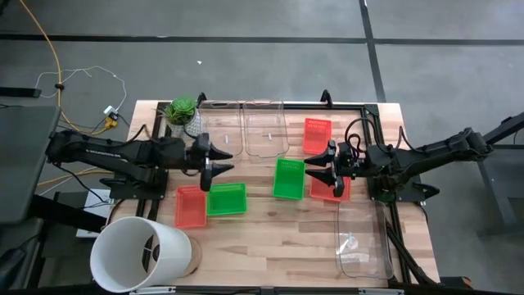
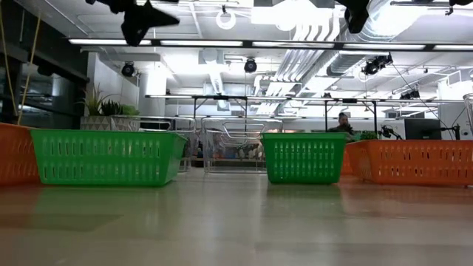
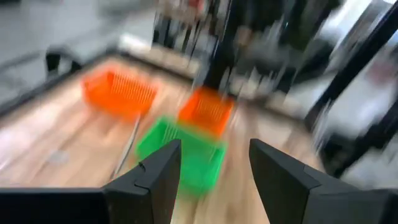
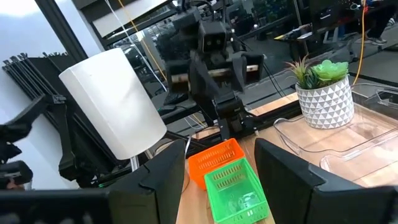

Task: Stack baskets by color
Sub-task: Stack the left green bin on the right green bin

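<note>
Nearest the table's front edge, a red basket touches a green basket beneath the empty left gripper, fingers apart; farther in, a second green basket and a red basket flank the empty, spread right gripper, and another red basket lies beyond.

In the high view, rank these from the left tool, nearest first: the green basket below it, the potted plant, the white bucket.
Left tool, open, above the table's left half.
1. Green basket, just below it.
2. Potted plant, at the far left corner.
3. White bucket, at the near left corner.
</note>
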`<action>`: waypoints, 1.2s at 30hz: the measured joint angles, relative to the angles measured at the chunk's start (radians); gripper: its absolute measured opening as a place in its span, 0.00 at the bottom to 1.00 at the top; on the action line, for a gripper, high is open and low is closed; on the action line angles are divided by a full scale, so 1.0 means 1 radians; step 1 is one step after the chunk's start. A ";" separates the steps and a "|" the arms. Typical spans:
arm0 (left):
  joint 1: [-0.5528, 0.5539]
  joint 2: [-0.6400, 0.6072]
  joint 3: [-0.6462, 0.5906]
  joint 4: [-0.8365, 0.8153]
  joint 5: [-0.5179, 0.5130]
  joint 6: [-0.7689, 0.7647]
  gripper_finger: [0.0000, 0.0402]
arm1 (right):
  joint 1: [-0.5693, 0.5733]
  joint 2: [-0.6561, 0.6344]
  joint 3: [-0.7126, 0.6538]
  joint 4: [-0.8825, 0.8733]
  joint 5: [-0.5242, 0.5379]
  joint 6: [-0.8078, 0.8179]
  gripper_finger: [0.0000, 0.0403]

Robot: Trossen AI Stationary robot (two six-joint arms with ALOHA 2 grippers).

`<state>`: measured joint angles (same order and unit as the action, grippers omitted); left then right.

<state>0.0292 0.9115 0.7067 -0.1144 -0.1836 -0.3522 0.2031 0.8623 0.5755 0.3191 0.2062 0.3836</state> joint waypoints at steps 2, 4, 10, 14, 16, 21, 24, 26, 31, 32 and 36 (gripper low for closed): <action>-0.006 0.051 0.065 -0.152 0.000 0.012 0.45 | 0.000 0.000 0.000 0.000 0.000 0.000 0.45; -0.013 0.106 0.105 -0.300 0.000 0.015 0.45 | 0.000 0.000 0.000 0.000 0.000 0.000 0.45; -0.044 0.270 0.117 -0.444 0.056 0.029 0.45 | 0.000 0.000 0.000 0.000 0.000 0.000 0.45; -0.062 0.382 0.117 -0.446 0.048 0.084 0.45 | 0.000 0.000 0.000 0.000 0.000 0.000 0.45; -0.063 0.442 0.117 -0.445 0.045 0.097 0.45 | 0.000 0.000 0.000 0.000 0.000 -0.004 0.45; -0.062 0.551 0.117 -0.442 0.011 0.102 0.45 | 0.000 0.000 0.000 -0.001 0.001 -0.011 0.45; -0.061 0.594 0.117 -0.443 -0.011 0.102 0.45 | 0.000 0.000 0.000 -0.007 0.001 -0.011 0.45; -0.062 0.614 0.117 -0.442 -0.011 0.100 0.45 | 0.000 0.000 0.000 -0.008 0.001 -0.011 0.45; -0.062 0.649 0.117 -0.443 0.000 0.095 0.40 | 0.000 0.000 0.000 -0.009 0.001 -0.011 0.45; -0.062 0.650 0.117 -0.443 0.000 0.095 0.37 | 0.000 0.000 0.000 -0.009 0.001 -0.011 0.45; -0.059 0.645 0.117 -0.439 -0.008 0.094 0.17 | 0.000 0.000 0.000 -0.012 0.001 -0.011 0.45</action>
<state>-0.0300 1.5569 0.8238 -0.5533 -0.1911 -0.2586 0.2028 0.8623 0.5758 0.3073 0.2073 0.3725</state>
